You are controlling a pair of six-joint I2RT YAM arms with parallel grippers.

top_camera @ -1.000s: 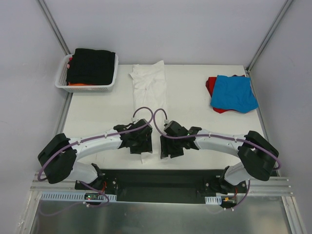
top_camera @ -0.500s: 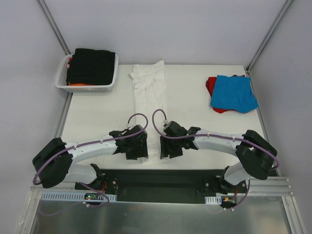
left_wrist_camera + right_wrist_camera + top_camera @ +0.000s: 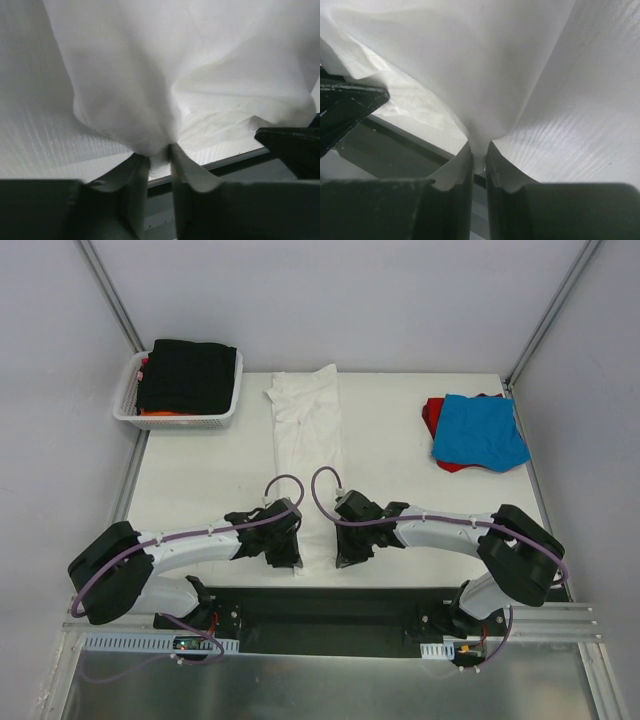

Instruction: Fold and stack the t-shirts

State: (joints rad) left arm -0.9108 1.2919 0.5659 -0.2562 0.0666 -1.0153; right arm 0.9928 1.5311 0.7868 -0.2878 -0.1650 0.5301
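Note:
The white t-shirt [image 3: 308, 430] lies as a long narrow strip down the middle of the table, its near end between my two grippers. My left gripper [image 3: 288, 552] is shut on the near-left corner of the white t-shirt [image 3: 150, 85]; the cloth bunches between its fingertips [image 3: 136, 170]. My right gripper [image 3: 344, 552] is shut on the near-right corner of the white t-shirt [image 3: 485, 65], pinched between its fingertips [image 3: 496, 165]. A blue t-shirt [image 3: 480, 432] lies folded on a red t-shirt [image 3: 432, 415] at the right. A black t-shirt [image 3: 188, 375] lies on an orange one [image 3: 160, 412] in the basket.
The white lattice basket [image 3: 128, 400] stands at the table's far-left corner. The table's near edge and the dark base rail [image 3: 320, 605] lie just on the near side of my grippers. Grey walls stand on the left, back and right.
The left gripper has moved slightly toward the near edge of the table; the right gripper and the near end of the white t-shirt have stayed about where they were.

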